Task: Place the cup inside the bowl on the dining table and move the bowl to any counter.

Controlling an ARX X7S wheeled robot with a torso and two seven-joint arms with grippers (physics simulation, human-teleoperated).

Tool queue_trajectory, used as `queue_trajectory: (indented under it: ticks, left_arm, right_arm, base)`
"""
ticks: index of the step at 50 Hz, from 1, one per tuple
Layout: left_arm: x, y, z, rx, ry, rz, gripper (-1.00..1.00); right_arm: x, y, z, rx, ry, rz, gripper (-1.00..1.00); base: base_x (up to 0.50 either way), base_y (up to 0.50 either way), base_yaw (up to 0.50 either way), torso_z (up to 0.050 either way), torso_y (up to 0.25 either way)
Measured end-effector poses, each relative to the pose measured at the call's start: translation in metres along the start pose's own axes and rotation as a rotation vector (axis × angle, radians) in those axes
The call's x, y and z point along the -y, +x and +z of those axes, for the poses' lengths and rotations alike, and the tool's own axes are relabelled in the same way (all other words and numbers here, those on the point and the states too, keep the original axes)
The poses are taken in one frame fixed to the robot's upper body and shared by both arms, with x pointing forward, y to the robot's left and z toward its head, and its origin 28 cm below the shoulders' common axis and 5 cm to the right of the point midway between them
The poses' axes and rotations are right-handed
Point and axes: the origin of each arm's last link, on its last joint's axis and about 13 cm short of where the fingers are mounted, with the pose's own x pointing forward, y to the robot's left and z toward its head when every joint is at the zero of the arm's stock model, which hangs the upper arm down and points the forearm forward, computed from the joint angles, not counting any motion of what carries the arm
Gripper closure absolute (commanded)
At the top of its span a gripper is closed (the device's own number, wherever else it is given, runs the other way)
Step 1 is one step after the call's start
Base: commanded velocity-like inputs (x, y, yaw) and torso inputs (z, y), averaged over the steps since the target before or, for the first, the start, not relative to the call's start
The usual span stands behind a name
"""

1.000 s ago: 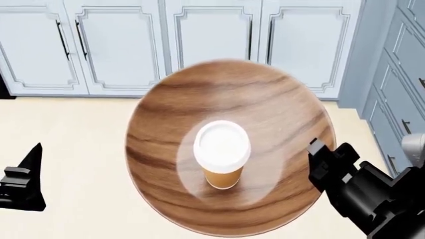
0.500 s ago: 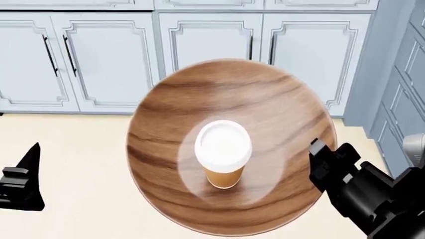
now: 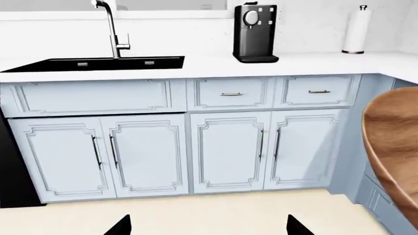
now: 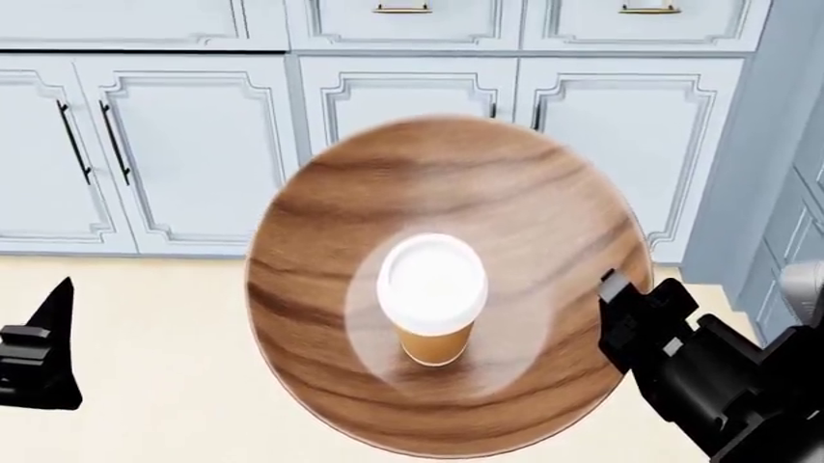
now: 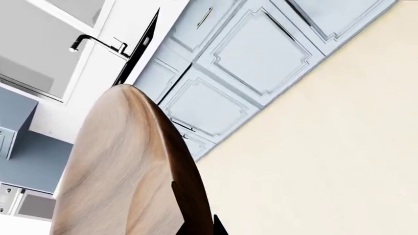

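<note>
The wooden bowl (image 4: 438, 174) is held up in the air over the floor, level, filling the middle of the head view. The cup (image 4: 431, 333) stands upright inside it, white lid on top. My right gripper (image 4: 618, 313) is shut on the bowl's right rim. In the right wrist view the bowl (image 5: 124, 166) shows edge-on, with the right gripper (image 5: 199, 226) clamped across its rim. My left gripper (image 4: 39, 357) is open and empty at the far left, apart from the bowl; its tips frame bare floor in the left wrist view (image 3: 207, 230). The dining table is out of view.
Ahead is the white counter (image 3: 209, 61) with a black coffee machine (image 3: 255, 32), a black sink (image 3: 98, 62), a faucet (image 3: 114, 29) and a paper towel roll (image 3: 358, 29). Pale blue cabinets (image 4: 193, 145) stand under it and more at the right (image 4: 785, 251). The floor (image 4: 142, 386) is cream.
The cabinets have slid down and grown in the head view, and drawer fronts now show at the top. The bowl, cup and both grippers keep their places in the view.
</note>
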Motion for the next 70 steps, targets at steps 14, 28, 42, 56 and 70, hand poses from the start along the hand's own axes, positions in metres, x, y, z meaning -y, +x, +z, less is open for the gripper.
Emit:
queue_trajectory:
  ticks: [14, 28, 42, 56, 70]
  left_arm:
    - [0.0011, -0.0005, -0.0018, -0.002, -0.002, -0.001, -1.00]
    - [0.0025, 0.0002, -0.0030, -0.004, -0.003, -0.004, -1.00]
    - [0.0025, 0.0004, -0.0029, -0.002, -0.004, -0.004, -1.00]
    - [0.0025, 0.0009, -0.0033, -0.002, -0.003, -0.002, -1.00]
    - [0.0035, 0.0013, -0.0036, -0.003, -0.004, -0.006, -1.00]
  right_arm:
    - [0.0000, -0.0011, -0.0006, 0.003, -0.004, 0.000, 1.00]
    - [0.0004, -0.0021, -0.0012, 0.007, -0.003, -0.001, 1.00]
    - [0.0006, -0.0023, -0.0009, 0.009, 0.005, -0.006, 1.00]
    - [0.0012, -0.0028, -0.0019, 0.009, 0.011, -0.009, 1.00]
    - [0.0018, -0.0030, -0.0015, 0.012, 0.003, -0.017, 1.00]
  base:
    - [0.50, 0.05, 0.00, 0.000, 0.001]
    - [0.50, 0.19, 0.00, 0.000, 0.001]
    - [0.50, 0.24, 0.00, 0.000, 0.001]
    - [0.46, 0.04, 0.00, 0.001, 0.001]
    - [0.48, -0.21, 0.00, 0.000, 0.001]
